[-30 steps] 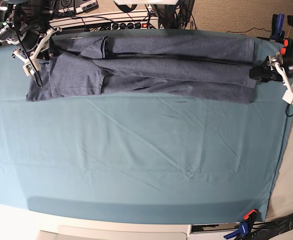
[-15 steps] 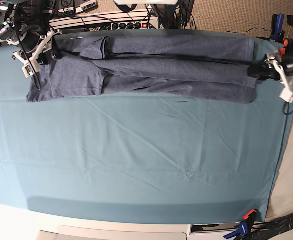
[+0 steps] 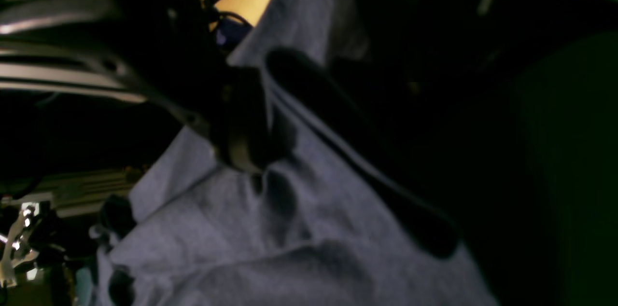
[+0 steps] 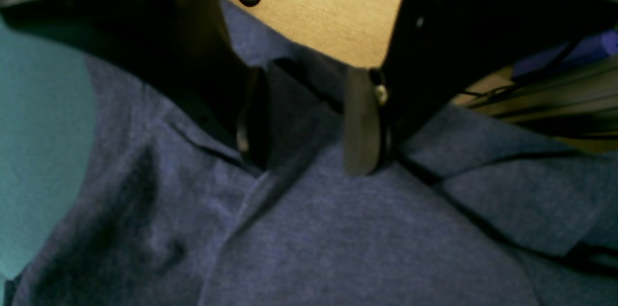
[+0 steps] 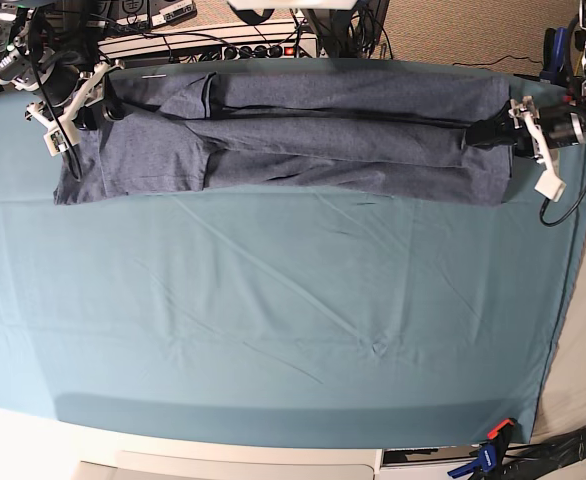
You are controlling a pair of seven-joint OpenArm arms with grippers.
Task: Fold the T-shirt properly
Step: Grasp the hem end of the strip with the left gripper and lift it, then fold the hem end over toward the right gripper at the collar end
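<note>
**Teal-covered table, shirt along its far edge**

A teal table cloth (image 5: 273,320) covers the table, creased with shallow diagonal wrinkles. The T-shirt (image 5: 303,140) lies directly on it, stretched in a long folded band between the right gripper (image 5: 95,98) and the left gripper (image 5: 485,135), plain side up. Nearer than both grippers, the cloth is bare.

1. The T-shirt (image 5: 313,140) is heathered slate blue-grey, plain side showing.
2. It lies folded lengthwise into a long band across the far edge of the tabletop (image 5: 273,320).
3. A short sleeve spreads flat at the band's left end in the base view.
4. Long creases run along its length.
</note>
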